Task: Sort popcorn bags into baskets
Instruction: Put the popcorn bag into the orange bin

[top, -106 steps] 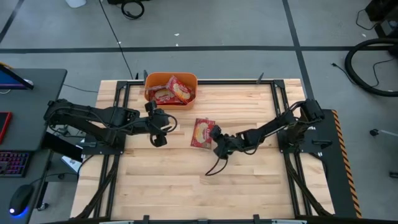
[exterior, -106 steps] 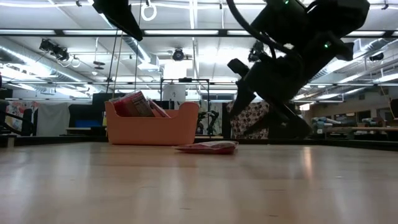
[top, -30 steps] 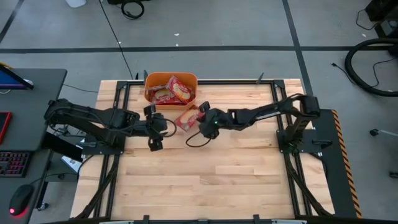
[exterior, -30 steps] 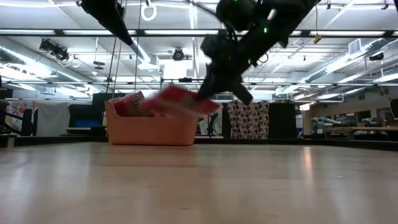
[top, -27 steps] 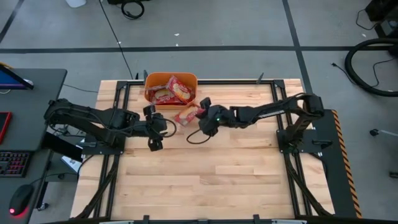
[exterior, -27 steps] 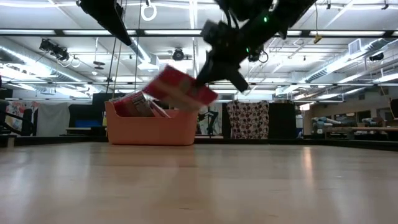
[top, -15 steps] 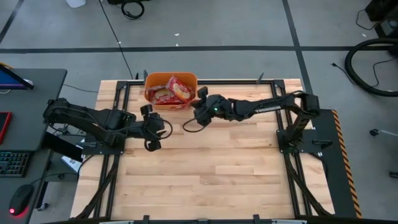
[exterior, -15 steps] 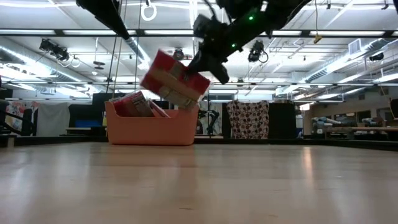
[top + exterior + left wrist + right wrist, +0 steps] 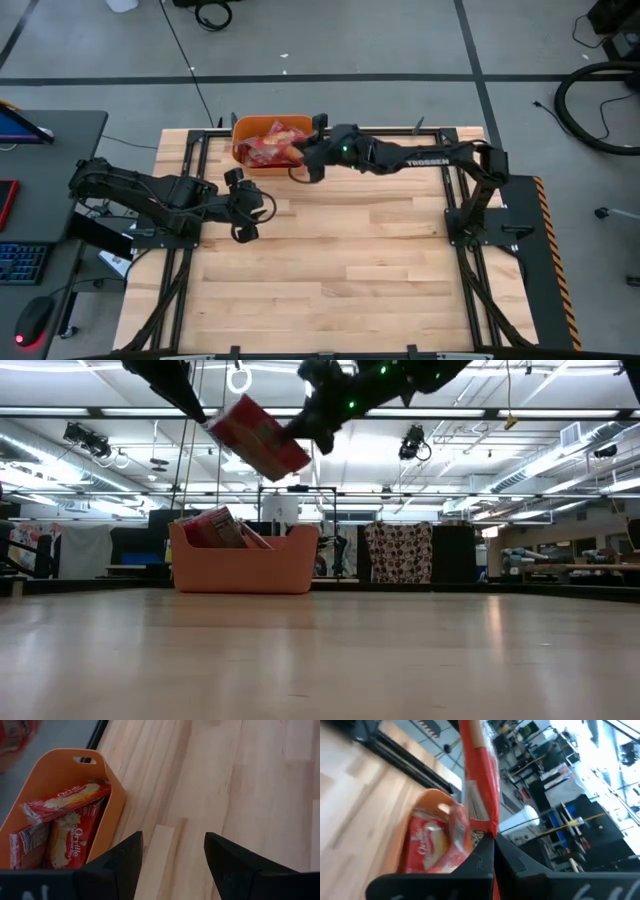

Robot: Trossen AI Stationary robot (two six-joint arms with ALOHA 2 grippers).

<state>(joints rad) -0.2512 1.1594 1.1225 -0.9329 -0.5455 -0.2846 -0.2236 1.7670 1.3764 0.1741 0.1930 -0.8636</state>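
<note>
Since half a second earlier, my right gripper point(image 9: 303, 156) had carried the popcorn bag point(image 9: 258, 438) over the orange basket point(image 9: 242, 129), pinching one edge; my left gripper point(image 9: 243, 203) waited open above bare wood nearby.

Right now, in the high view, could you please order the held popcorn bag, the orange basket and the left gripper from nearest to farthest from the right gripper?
1. Held popcorn bag: clamped in the right gripper, over the basket.
2. Orange basket: just beneath and beyond, at the table's far edge.
3. Left gripper: open, nearer the table's middle-left, clearly farthest.
</note>
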